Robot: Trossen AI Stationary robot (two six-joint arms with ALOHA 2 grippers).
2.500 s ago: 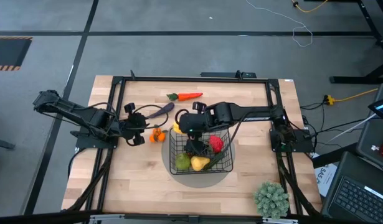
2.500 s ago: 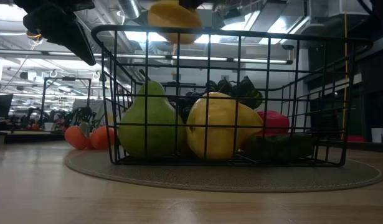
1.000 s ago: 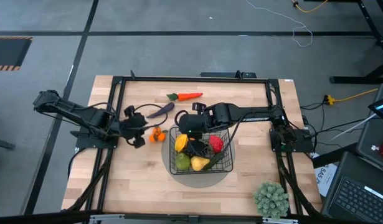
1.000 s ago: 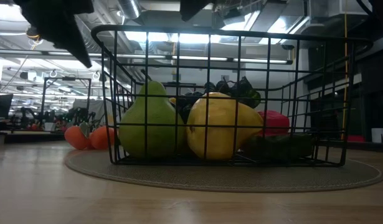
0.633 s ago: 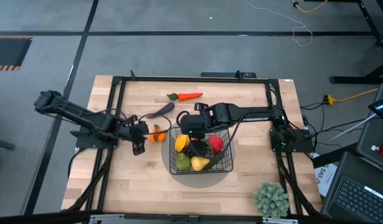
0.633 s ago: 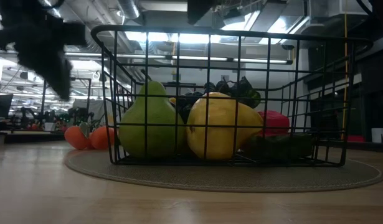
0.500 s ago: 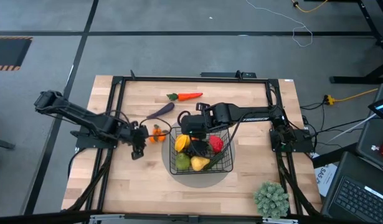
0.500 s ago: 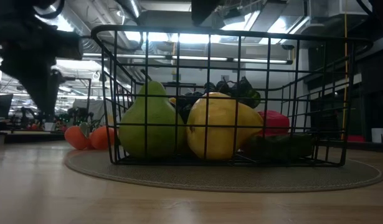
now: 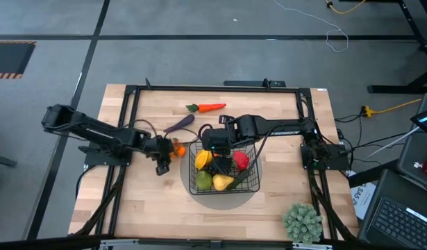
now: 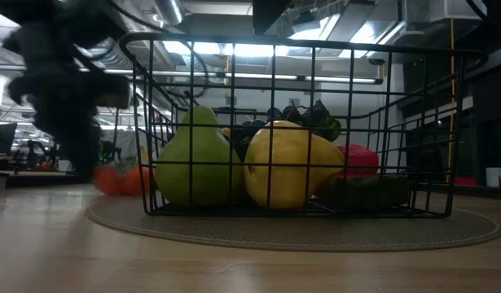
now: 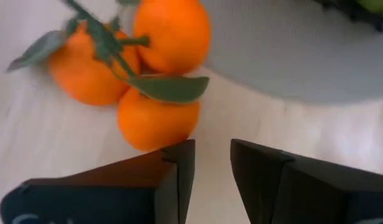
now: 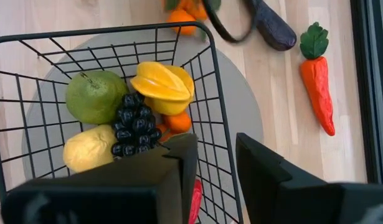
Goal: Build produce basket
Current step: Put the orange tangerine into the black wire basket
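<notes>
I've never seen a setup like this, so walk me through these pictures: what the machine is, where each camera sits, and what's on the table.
This is a robot with two dark arms at a wooden table, each ending in a two-finger claw.

The high view looks straight down. The low view sits at table height, looking through the black wire basket. The other two cameras ride on the wrists.

The basket stands on a grey round mat and holds a green pear, a yellow pear, dark grapes, a yellow starfruit and a red pepper.

Outside lie a carrot, an eggplant and tangerines.

The left claw is open beside the tangerines, holding nothing. The right claw hangs empty over the basket.
</notes>
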